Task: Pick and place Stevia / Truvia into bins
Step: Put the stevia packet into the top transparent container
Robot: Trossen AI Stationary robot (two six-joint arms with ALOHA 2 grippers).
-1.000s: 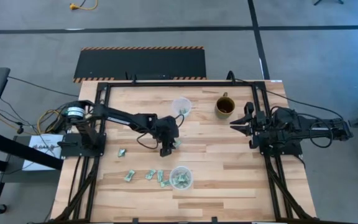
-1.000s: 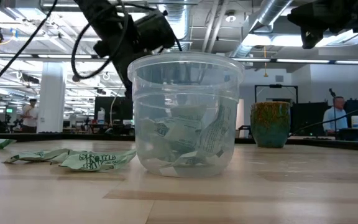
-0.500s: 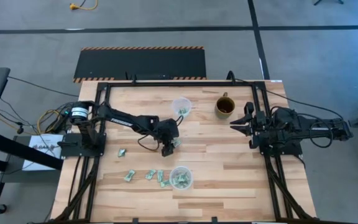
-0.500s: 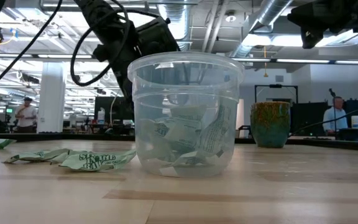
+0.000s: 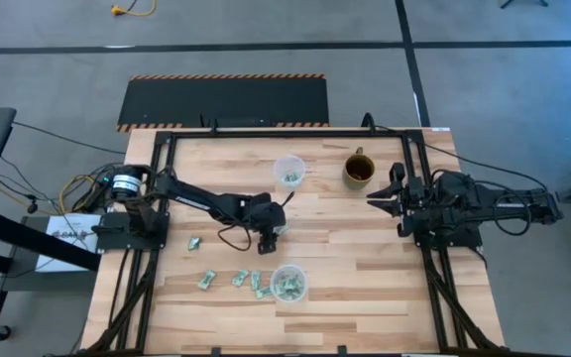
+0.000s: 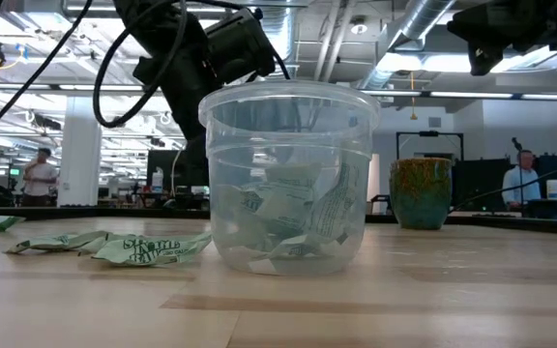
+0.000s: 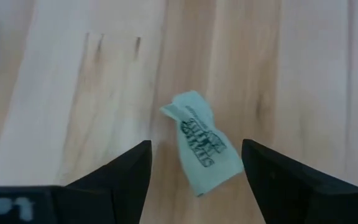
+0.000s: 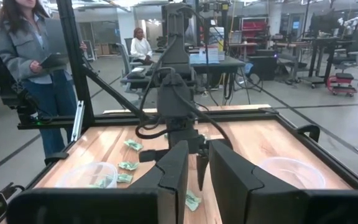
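High view: left gripper (image 5: 272,236) hung mid-surface, between far cup (image 5: 288,170) and near cup (image 5: 288,283); right gripper (image 5: 379,197) parked beside mug (image 5: 358,170).

Left wrist view: jaws wide open, straddling crumpled Stevia packet (image 7: 204,142) lying flat on surface (image 7: 73,112).

Right wrist view: right jaws nearly closed, empty.

Risk: thin, skewed packet could slip out during pinch.

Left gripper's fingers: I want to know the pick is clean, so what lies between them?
In the left wrist view, one light green paper sweetener packet lies on the bare wooden table between the open left gripper's fingers, touching neither.
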